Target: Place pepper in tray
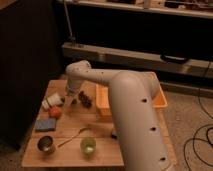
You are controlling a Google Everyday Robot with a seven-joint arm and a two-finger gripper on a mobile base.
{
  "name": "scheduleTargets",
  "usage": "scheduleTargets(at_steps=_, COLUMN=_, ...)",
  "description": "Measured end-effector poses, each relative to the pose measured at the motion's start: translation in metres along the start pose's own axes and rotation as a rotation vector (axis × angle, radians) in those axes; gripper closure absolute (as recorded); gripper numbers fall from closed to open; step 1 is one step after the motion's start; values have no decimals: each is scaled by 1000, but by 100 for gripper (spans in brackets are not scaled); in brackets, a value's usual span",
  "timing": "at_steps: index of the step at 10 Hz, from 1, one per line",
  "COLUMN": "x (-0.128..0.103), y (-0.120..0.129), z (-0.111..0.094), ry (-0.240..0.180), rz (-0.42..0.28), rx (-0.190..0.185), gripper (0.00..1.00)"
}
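Your gripper [70,96] hangs low near the worktop's left edge, between the white cup [51,102] and the dark cluster [85,99], grip impossible to tell, pepper not discernible there, no pepper yet delivered to the tray [102,102] toward the right edge.

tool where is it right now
In the camera view the tool sits low over the table's left half, between the white cup and the dark bumpy cluster, left of the yellow tray.
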Motion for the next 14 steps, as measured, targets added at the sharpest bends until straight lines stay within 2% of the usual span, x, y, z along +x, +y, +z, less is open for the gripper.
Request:
scheduleTargets(at_steps=4, x=15, y=-8, z=15, ry=24, rz=47, rx=5, gripper=35)
scheduleTargets(at_steps=8, x=23, y=-21, z=21, ry=45, rz=88, rx=21, gripper=35)
scheduleTargets(at_steps=14, x=25, y=-26, z=27, ry=16, rz=117, rx=-8, gripper=35)
